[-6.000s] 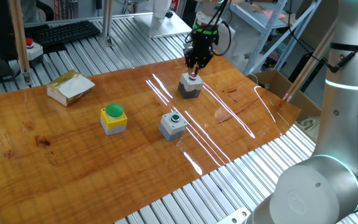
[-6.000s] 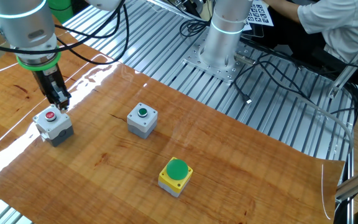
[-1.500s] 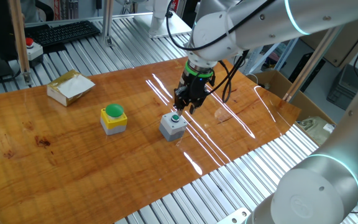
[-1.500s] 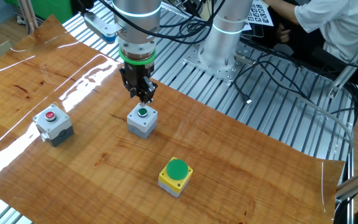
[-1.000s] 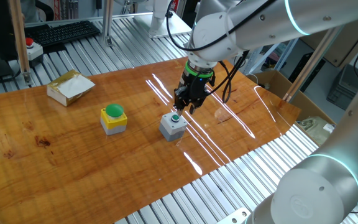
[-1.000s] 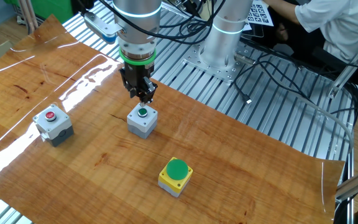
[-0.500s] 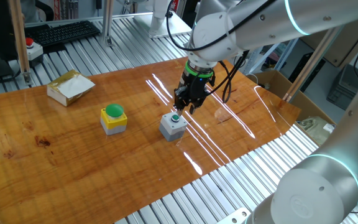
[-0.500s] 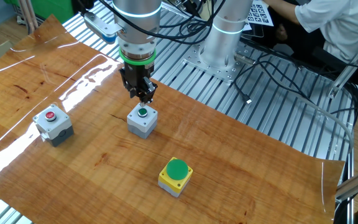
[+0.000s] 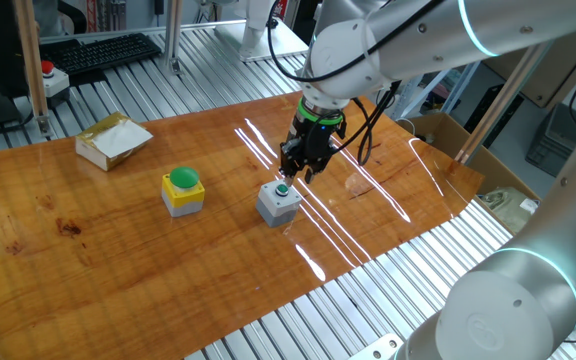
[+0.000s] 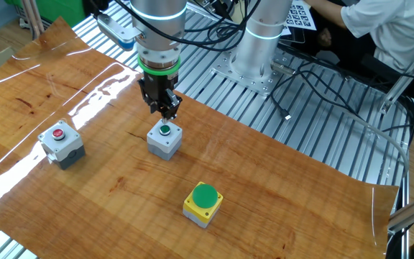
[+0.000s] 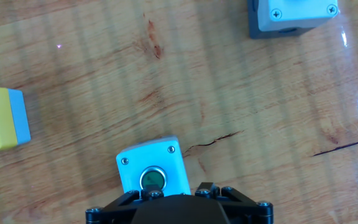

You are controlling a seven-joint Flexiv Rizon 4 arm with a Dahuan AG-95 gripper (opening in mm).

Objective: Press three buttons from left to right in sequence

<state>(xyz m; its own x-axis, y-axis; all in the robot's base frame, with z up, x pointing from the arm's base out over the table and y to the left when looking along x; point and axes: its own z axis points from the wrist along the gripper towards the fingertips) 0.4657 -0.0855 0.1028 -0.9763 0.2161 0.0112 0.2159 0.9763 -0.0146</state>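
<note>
Three button boxes stand on the wooden table. The yellow box with the green dome cap also shows at the left edge of the hand view. The grey box with the small green button is in the middle. The grey box with the red button is hidden behind the arm in one fixed view. My gripper points down just over the small green button. I cannot tell whether it touches it, or how the fingertips stand.
A tan-and-white carton lies at the table's far left. A pale box with a red mushroom knob and a keyboard sit on the slatted bench behind. The arm's base and cables stand beyond the table.
Six seconds ago the gripper was over the red-button box; it is now over the grey box with the green button. Nothing has moved in the last 1.5 seconds.
</note>
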